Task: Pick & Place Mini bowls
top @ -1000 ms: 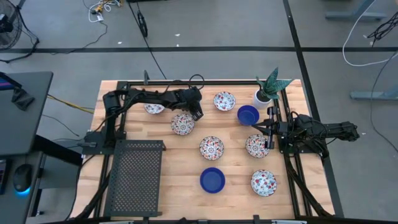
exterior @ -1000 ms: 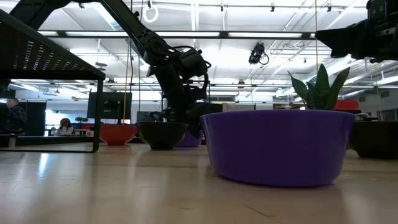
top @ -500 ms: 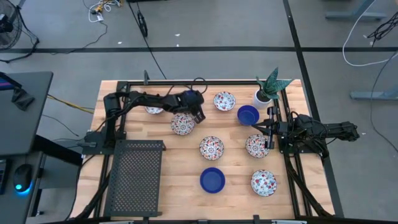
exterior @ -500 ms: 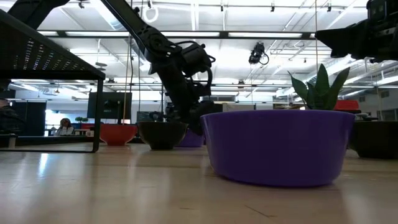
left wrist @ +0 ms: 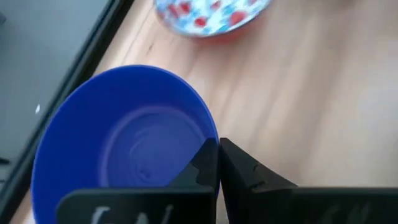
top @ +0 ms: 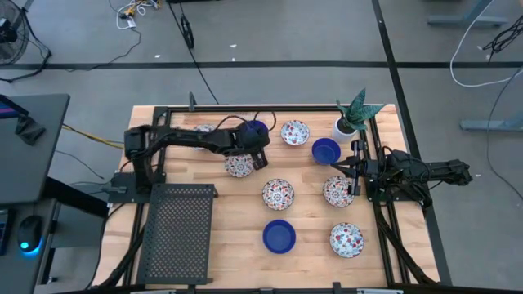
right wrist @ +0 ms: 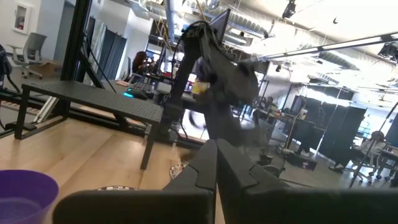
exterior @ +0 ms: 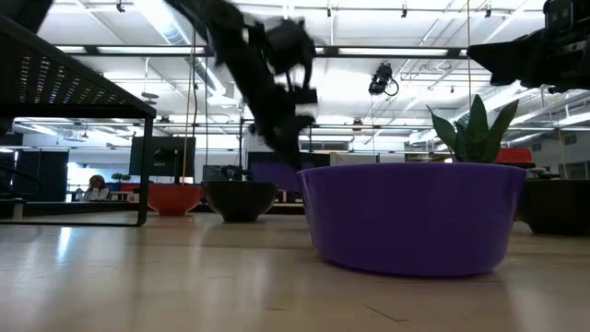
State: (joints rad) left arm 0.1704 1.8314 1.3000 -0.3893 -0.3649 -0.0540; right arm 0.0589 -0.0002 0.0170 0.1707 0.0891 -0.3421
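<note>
In the left wrist view, a blue bowl (left wrist: 124,143) is pinched by its rim between the closed fingers (left wrist: 242,177) of the left gripper (left wrist: 217,163), one finger inside the wall and one outside. It appears to be lifted clear of the worktop (left wrist: 311,112), with a patterned bowl (left wrist: 208,15) lying beyond it. From above, the left gripper (top: 255,143) is seen over the rear middle of the worktop (top: 229,245), the blue bowl (top: 256,128) showing just behind it and a patterned bowl (top: 238,166) just in front.

The carry is judged best done with the bowl kept level, since a rim pinch gives little hold against tipping (a smooth glazed wall may slip). A path above the neighbouring bowls should be kept, and the bowl lowered until it rests before the fingers are opened.

Farther off, the right gripper (top: 353,175) waits at the right edge with its fingers (right wrist: 205,168) closed on nothing, between a second blue bowl (top: 325,150) and a patterned bowl (top: 337,191). The dark mesh rack (top: 176,233) stands at the front left, the potted plant (top: 353,114) at the rear right.

No brand, label or writing can be read.
</note>
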